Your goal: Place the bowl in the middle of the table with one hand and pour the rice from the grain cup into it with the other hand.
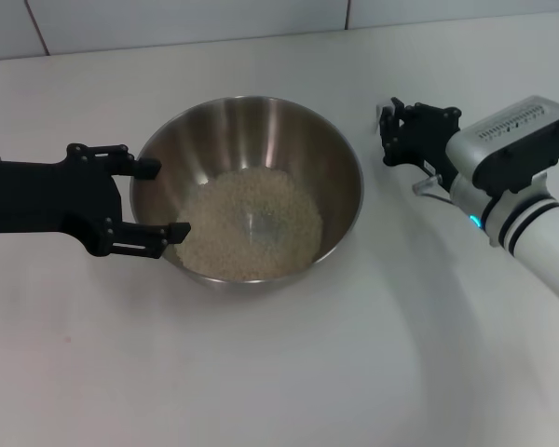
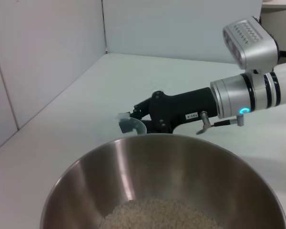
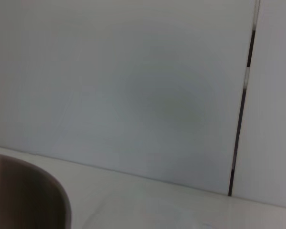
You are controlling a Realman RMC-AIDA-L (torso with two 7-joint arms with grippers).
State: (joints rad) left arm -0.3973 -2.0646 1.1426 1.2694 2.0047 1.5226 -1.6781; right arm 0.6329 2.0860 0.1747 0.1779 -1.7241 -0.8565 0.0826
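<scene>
The steel bowl (image 1: 252, 158) stands in the middle of the white table (image 1: 261, 372) with a heap of rice (image 1: 252, 228) in it. My left gripper (image 1: 163, 199) is open at the bowl's left side, both fingers reaching over the rim edge. My right gripper (image 1: 388, 128) is to the right of the bowl, low over the table, shut on the small clear grain cup (image 2: 132, 125), which looks empty. The cup barely shows in the head view (image 1: 384, 114). The bowl (image 2: 171, 167) and rice (image 2: 157, 214) fill the left wrist view's foreground, with the right gripper (image 2: 139, 117) behind.
Pale tiles (image 1: 168, 23) run along the table's far edge. The right wrist view shows only the tiled wall (image 3: 133, 95), the bowl's side (image 3: 28, 191) and a strip of table.
</scene>
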